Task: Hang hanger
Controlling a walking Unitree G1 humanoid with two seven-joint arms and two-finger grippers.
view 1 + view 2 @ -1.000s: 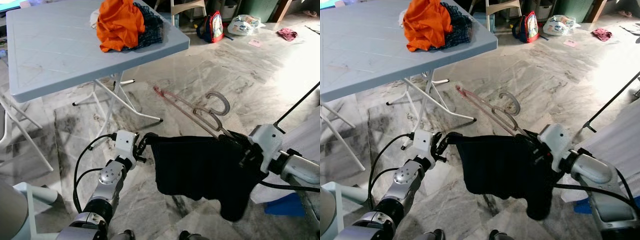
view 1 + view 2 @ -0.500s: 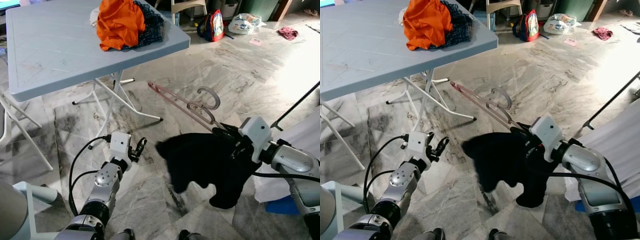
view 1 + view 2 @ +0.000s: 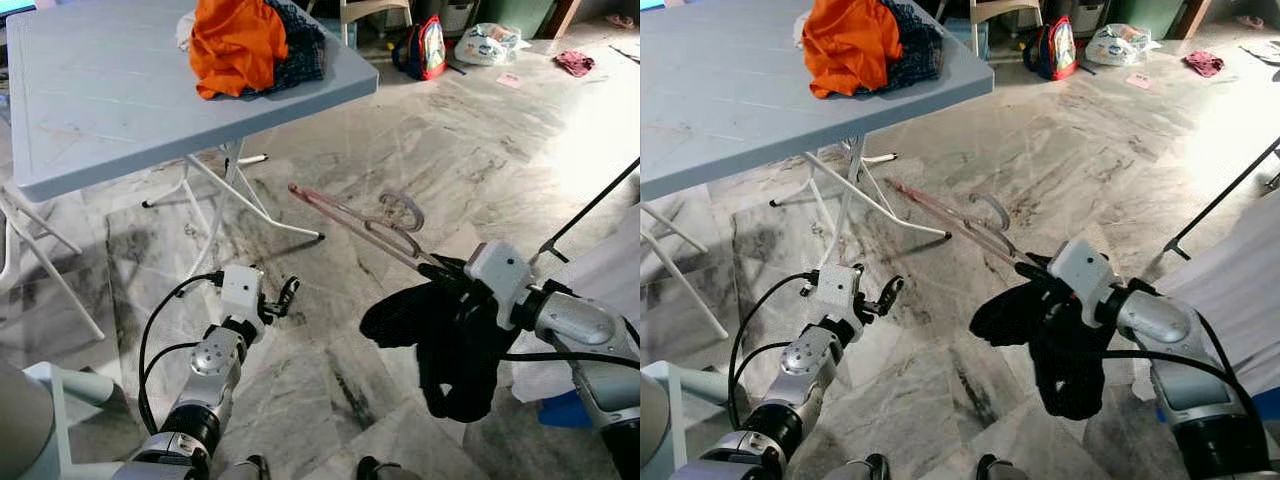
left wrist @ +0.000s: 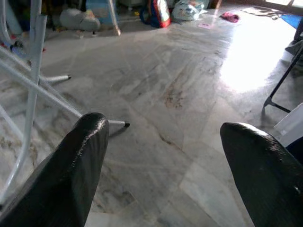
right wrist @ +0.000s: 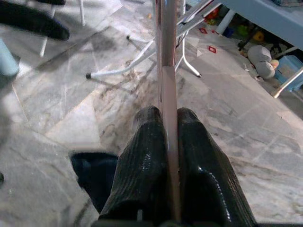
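At your far left you see the grey-blue worktop [image 3: 120,110], and near its far right corner lies an orange cloth [image 3: 236,45] on top of a dark checked cloth [image 3: 300,45]. Below the worktop's near right side, your left tool [image 3: 283,297] hangs over the marble floor [image 3: 330,200] with its two black fingers [image 4: 75,175] wide apart and nothing between them. To the right of it, your right tool [image 5: 165,137] is closed tight on the hanger [image 3: 350,215], a pinkish one; its bar runs straight out between the two pads. The hanger points away from you and to the left, above the floor, with its hook [image 3: 403,208] standing up near the middle of the bar. A black garment [image 3: 440,335] hangs in a bunch from the hanger at the right tool. On the floor far behind stand a red backpack [image 3: 427,48] and a plastic bag [image 3: 490,42].
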